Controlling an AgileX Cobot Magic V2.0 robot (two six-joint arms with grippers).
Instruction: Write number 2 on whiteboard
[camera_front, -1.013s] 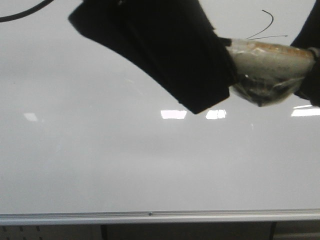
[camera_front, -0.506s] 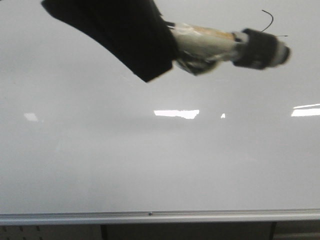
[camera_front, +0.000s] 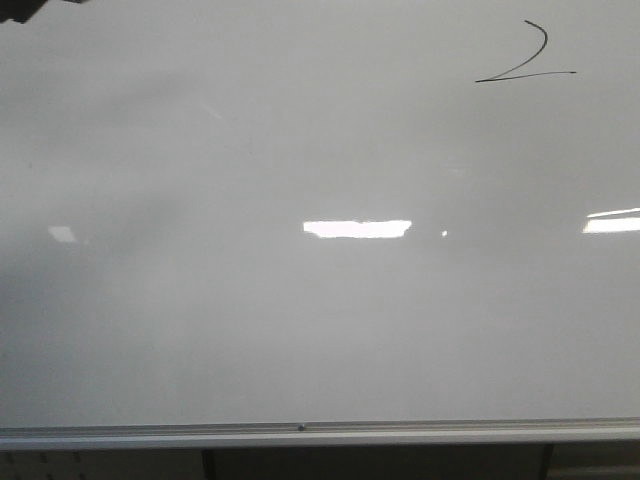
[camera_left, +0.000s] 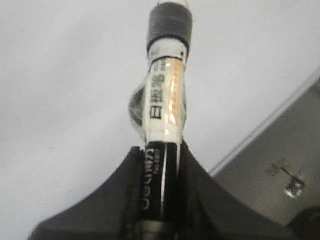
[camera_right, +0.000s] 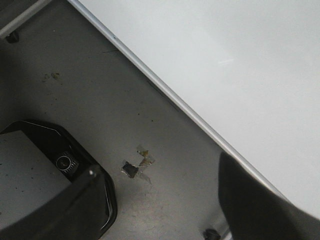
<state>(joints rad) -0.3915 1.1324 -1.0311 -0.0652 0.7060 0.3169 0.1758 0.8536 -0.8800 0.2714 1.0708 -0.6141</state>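
A thin black number 2 (camera_front: 527, 60) stands at the upper right of the glossy whiteboard (camera_front: 300, 320), which fills the front view above its silver rail (camera_front: 300, 432). My left gripper (camera_left: 161, 152) is shut on a black-and-white marker (camera_left: 166, 105) with tape round its middle; the marker's dark ribbed end points at the board (camera_left: 60, 90). Only a dark corner of that arm (camera_front: 20, 8) shows at the front view's top left. My right gripper (camera_right: 165, 200) is open and empty over the grey floor, beside the board's edge rail (camera_right: 200, 117).
Bright rectangular light reflections (camera_front: 357, 228) lie across the board's middle. In the right wrist view a black base (camera_right: 55, 165) and scraps of tape (camera_right: 137, 165) sit on the grey floor (camera_right: 100, 90). The grey floor with scraps of tape (camera_left: 290, 180) shows beside the board.
My left gripper with the marker has moved up and left out of the front view. The whole number 2 now shows.
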